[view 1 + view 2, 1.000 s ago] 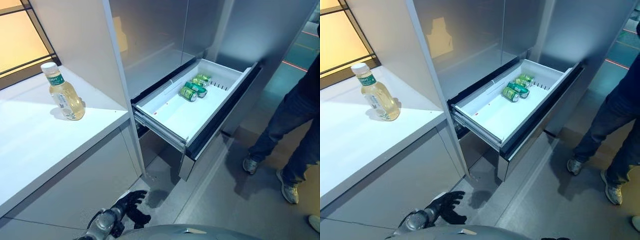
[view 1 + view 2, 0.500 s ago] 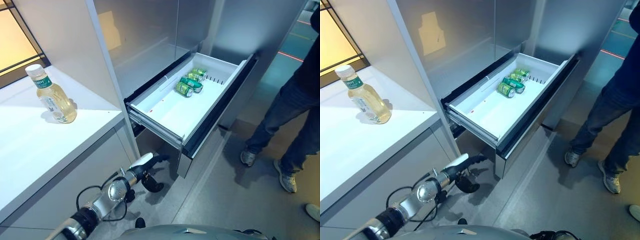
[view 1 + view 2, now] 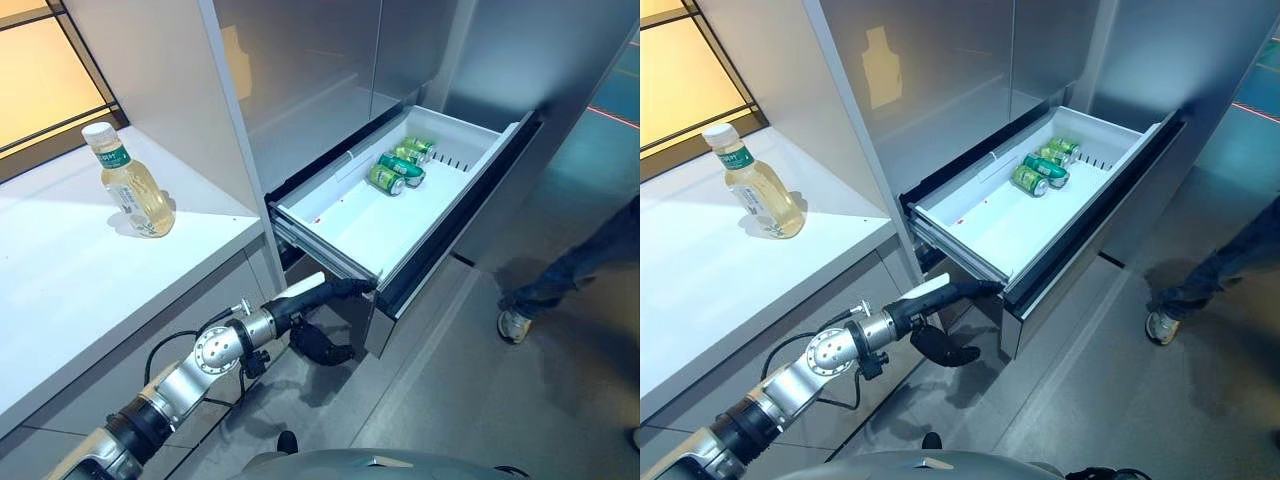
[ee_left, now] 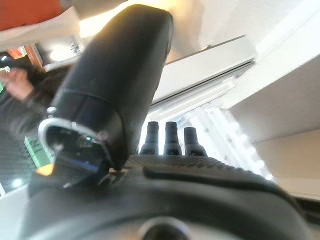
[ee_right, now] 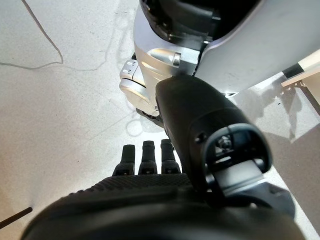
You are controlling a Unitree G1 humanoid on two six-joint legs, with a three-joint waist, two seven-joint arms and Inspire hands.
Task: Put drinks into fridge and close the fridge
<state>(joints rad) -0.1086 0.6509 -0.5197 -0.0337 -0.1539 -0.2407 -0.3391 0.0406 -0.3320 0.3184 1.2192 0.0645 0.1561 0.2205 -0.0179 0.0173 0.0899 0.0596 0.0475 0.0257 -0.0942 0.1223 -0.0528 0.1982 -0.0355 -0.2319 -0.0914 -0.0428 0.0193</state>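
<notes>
A clear bottle of yellow drink with a white cap stands upright on the white counter at the left. The fridge's white drawer is pulled out, and three green cans lie at its far end. My left hand reaches in low from the left. Its black thumb tip is at the upper edge of the drawer's near front corner, and its fingers hang relaxed and hold nothing. My right hand shows only in its wrist view, fingers straight, pointing at the floor.
The drawer's dark front panel juts out over the grey floor. A person's leg and shoe stand on the floor at the right. The steel fridge doors above the drawer are closed.
My left arm has risen from the floor and stretched right, up to the drawer's near front corner. The person has stepped back to the right. The camera has shifted a little.
</notes>
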